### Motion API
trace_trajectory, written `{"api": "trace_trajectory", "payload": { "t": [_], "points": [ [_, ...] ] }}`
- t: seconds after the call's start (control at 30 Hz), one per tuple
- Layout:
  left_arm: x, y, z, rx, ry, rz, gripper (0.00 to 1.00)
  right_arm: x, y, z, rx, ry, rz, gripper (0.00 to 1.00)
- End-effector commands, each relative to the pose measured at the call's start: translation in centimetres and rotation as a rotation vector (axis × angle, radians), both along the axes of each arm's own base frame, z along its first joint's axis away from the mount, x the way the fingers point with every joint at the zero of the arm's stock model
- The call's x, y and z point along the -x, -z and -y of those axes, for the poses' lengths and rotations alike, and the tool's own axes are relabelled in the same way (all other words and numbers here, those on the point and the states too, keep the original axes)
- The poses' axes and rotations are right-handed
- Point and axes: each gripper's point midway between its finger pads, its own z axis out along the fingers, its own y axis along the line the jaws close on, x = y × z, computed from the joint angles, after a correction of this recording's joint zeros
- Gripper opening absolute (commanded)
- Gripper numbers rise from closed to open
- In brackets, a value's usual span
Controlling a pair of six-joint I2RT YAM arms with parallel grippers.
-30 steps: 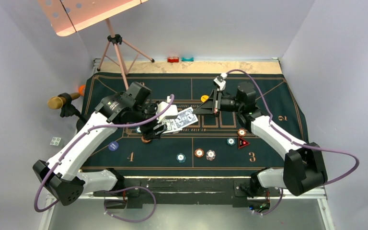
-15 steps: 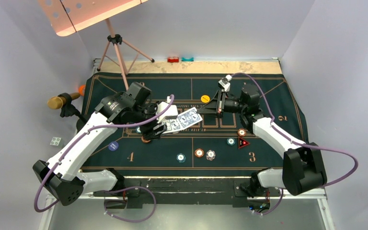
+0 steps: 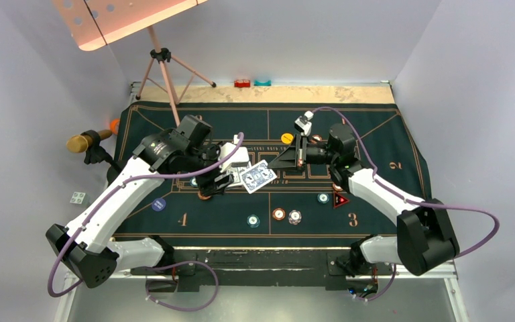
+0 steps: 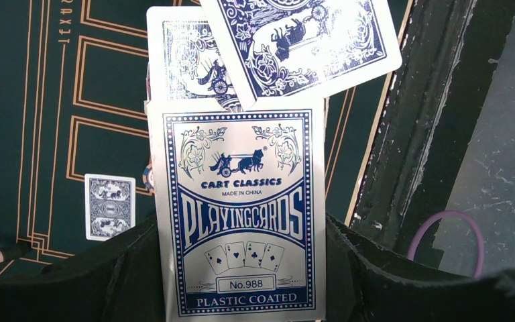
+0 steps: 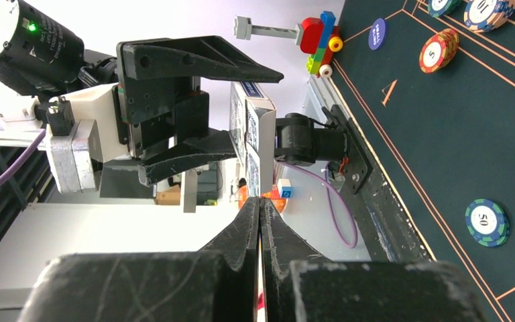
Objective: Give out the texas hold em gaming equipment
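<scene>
Above the green felt mat (image 3: 382, 131), in the overhead view, the right claw (image 3: 275, 163) pinches a tilted blue-backed card (image 3: 258, 177) just beside the left claw (image 3: 230, 172); round striped chips (image 3: 279, 214) lie nearer the arms; in the left wrist view, that claw clamps a glossy cardboard card box (image 4: 236, 215), two thin cards fanning from its top; in the right wrist view, the fingers (image 5: 245, 228) close on the card's edge; the card is likely slick plastic, so a straight, level pull, firmly pinched, should free one card only.
</scene>
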Motion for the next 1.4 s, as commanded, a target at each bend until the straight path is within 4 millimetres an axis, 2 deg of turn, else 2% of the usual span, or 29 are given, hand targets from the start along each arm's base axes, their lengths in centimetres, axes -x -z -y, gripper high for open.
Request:
{"api": "trace_trajectory", "payload": {
  "t": [0.0, 0.17, 0.27, 0.5, 0.67, 0.8, 0.9, 1.03, 1.23, 1.3, 1.37],
  "points": [
    [-0.2, -1.3, 0.4, 0.047, 0.006, 0.046, 0.00, 0.1, -1.4, -0.3, -0.029, 0.000, 0.051, 0.02],
    [-0.2, -1.3, 0.4, 0.048, 0.004, 0.046, 0.00, 0.1, -1.7, -0.5, -0.049, 0.010, 0.029, 0.00],
    [-0.2, -1.2, 0.3, 0.043, 0.003, 0.044, 0.00, -0.1, -2.7, -0.5, -0.081, 0.014, 0.012, 0.00],
    [-0.4, -0.6, 0.0, 0.019, -0.014, 0.045, 0.00, -2.2, -5.5, 0.4, -0.130, 0.072, -0.004, 0.00],
    [-0.7, -0.5, -0.2, 0.011, -0.026, 0.049, 0.00, -2.8, -5.5, 0.9, -0.132, 0.088, -0.022, 0.00],
    [-0.7, -0.2, -0.2, 0.007, -0.025, 0.045, 0.00, -4.2, -5.9, 2.5, -0.143, 0.141, -0.009, 0.00],
    [-0.6, -0.4, -0.1, 0.014, -0.022, 0.045, 0.00, -6.4, -5.9, 4.0, -0.115, 0.195, 0.020, 0.00],
    [-0.4, -0.9, 0.1, 0.028, -0.015, 0.041, 0.00, -11.7, -4.8, 6.0, -0.044, 0.291, 0.063, 0.00],
    [-0.1, -1.1, 0.2, 0.039, -0.010, 0.037, 0.00, -20.9, -1.1, 7.9, 0.035, 0.488, 0.052, 0.00],
    [0.1, -1.2, 0.0, 0.037, -0.008, 0.037, 0.00, -23.5, 1.3, 8.3, 0.096, 0.524, 0.021, 0.00],
    [0.2, -1.2, -0.1, 0.037, -0.009, 0.037, 0.00, -26.0, 4.2, 9.5, 0.174, 0.577, -0.006, 0.00]
  ]
}}
